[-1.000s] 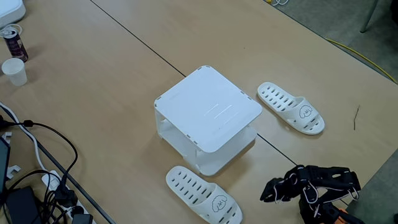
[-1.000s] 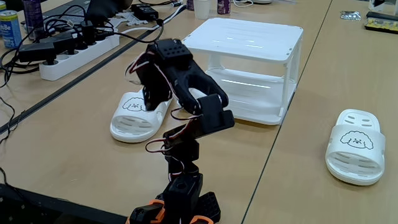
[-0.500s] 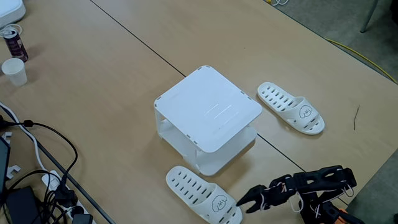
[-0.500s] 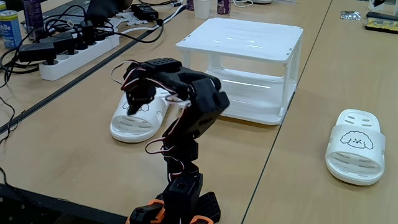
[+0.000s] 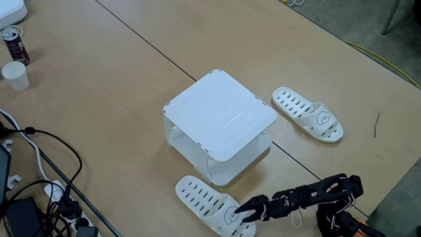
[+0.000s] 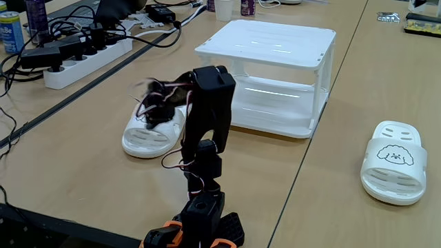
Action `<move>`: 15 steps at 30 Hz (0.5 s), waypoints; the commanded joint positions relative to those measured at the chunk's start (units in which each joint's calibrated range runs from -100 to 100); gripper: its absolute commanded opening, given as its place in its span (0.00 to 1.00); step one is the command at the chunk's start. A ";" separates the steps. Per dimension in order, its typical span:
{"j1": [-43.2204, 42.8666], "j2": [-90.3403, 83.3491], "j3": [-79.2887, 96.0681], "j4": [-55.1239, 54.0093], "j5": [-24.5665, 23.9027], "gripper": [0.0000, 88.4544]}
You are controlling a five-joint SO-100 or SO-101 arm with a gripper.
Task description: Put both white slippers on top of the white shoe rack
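Since the earlier frames the arm has stretched out low and flat across the bench (image 5: 99, 85), and its jaws have travelled from open wood to the strap end of the nearer white slipper (image 5: 214, 205). In a fixed view from above, the gripper (image 5: 242, 210) sits right at the cartoon-face strap of that slipper; in a fixed view from behind the arm, the gripper (image 6: 153, 114) is blurred over the same slipper (image 6: 148, 134), so I cannot tell whether the jaws are wide, narrow or already on the strap. This slipper lies flat on the bench, just beside the front corner of the white shoe rack (image 5: 220, 115). The other white slipper (image 5: 308, 114) lies flat on the bench too, near the rack's right side in the view from above and well apart from the arm. The rack's flat top (image 6: 269, 43) carries nothing. A paper cup (image 5: 15, 74) and a drink can (image 5: 14, 43) stand at the far left of the bench, and a tangle of black cables (image 5: 39, 184) runs along its lower left.
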 commanded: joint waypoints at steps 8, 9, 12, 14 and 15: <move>2.36 1.13 6.07 -5.20 0.42 0.27; 2.36 1.13 6.25 -5.72 0.42 0.27; 2.36 2.65 5.89 -7.19 0.42 0.27; 2.36 5.09 4.81 -10.12 0.42 0.27; 2.11 6.43 4.09 -11.50 0.42 0.27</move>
